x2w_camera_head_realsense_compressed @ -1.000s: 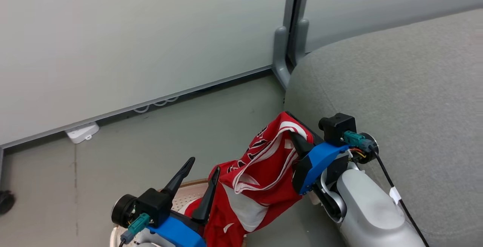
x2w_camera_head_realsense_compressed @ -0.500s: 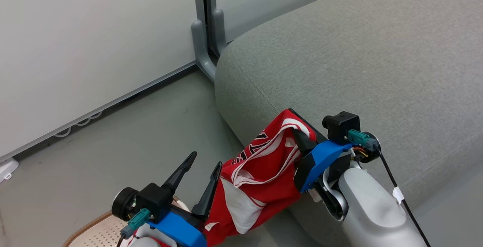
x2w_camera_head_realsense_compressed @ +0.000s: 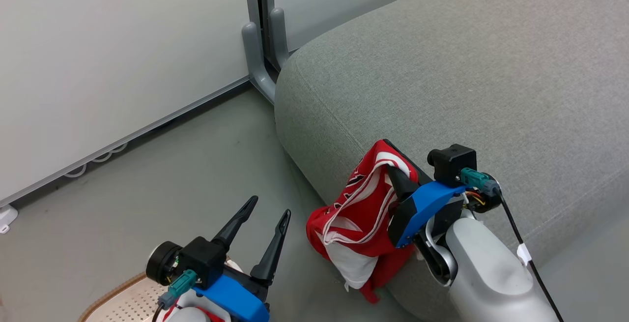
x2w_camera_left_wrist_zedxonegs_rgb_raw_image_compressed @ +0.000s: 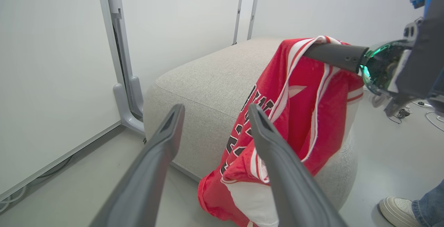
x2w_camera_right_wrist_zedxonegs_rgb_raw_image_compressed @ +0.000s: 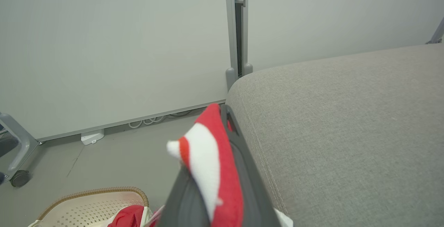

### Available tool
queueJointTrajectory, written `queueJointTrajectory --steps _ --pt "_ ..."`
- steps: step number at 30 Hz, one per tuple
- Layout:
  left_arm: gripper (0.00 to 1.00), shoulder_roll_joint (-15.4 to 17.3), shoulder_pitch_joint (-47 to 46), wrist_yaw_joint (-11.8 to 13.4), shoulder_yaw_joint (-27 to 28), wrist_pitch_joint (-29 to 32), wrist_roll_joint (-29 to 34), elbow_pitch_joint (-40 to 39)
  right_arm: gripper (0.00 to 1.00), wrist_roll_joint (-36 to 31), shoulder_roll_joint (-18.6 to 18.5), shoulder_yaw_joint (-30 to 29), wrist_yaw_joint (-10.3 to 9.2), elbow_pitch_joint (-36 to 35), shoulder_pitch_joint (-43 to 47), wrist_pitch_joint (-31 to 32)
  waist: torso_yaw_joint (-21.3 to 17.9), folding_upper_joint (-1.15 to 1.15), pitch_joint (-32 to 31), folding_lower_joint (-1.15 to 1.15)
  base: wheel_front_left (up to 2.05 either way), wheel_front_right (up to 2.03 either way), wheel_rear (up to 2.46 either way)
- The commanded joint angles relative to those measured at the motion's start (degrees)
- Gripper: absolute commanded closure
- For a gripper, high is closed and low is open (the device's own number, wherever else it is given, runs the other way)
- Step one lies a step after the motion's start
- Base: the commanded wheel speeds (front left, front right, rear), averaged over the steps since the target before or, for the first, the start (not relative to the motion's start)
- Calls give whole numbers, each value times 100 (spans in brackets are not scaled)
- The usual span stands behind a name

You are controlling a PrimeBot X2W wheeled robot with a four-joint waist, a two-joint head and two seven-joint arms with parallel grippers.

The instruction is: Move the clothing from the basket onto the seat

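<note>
Status: right gripper (x2w_camera_head_realsense_compressed: 389,157) clamped on jersey (x2w_camera_head_realsense_compressed: 361,209); left gripper (x2w_camera_head_realsense_compressed: 270,205) spread, empty.
The jersey hangs from the raised right gripper against the sofa (x2w_camera_head_realsense_compressed: 467,81) edge, clear of the basket (x2w_camera_head_realsense_compressed: 114,288). The left gripper sits over the basket corner, fingers angled upward.

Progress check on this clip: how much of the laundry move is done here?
Done: one jersey is out of the basket. In hand: the right claw grips it, hanging against the side of the sofa, not yet laid on top; the left claw is open and empty. Left: place it, then fetch the red garment lying in the basket.
</note>
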Motion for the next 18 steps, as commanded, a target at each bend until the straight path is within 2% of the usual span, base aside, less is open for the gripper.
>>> queueJointTrajectory --steps 1,5,10,18 --pt "0 40 -18 -24 16 -17 -21 -17 100 5 0 -13 -4 0 -15 -33 6 0 -3 0 0 0 0" --pt "0 19 -19 -24 -11 -17 -4 -29 100 0 0 -128 -4 28 -16 10 70 0 19 0 0 0 0" --pt "0 5 -124 -23 9 -17 56 -103 100 -283 -46 -607 -4 50 -315 179 179 0 234 0 0 0 0" --pt "0 220 -466 -24 -123 -17 172 -333 100 -627 -781 -1688 -4 -393 -1456 691 423 0 958 0 0 0 0"
